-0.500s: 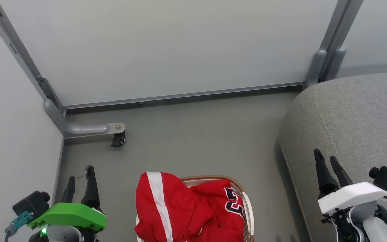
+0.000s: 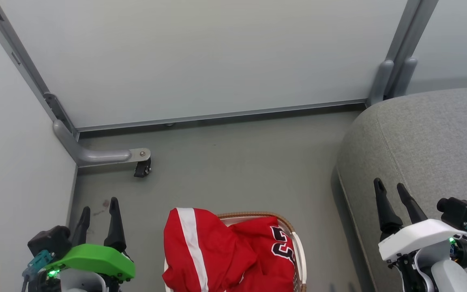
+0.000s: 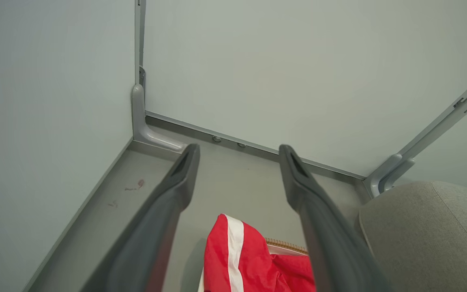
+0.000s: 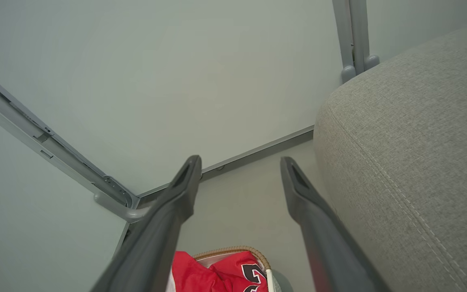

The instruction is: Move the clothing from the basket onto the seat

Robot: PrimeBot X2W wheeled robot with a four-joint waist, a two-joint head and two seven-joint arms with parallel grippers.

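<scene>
Mock domestic corner inside a laboratory or test cell, not a lived-in home. Plain pale partition panels (image 2: 201, 61) stand in grey metal frames (image 2: 401, 44). One frame is braced by a curved foot (image 2: 103, 155) carrying a small black castor (image 2: 142, 168), on a smooth grey floor (image 2: 233, 162). Household props stand within: a grey upholstered seat (image 2: 428, 138) and a laundry basket (image 2: 253, 213) holding red clothing (image 2: 217, 251).
</scene>
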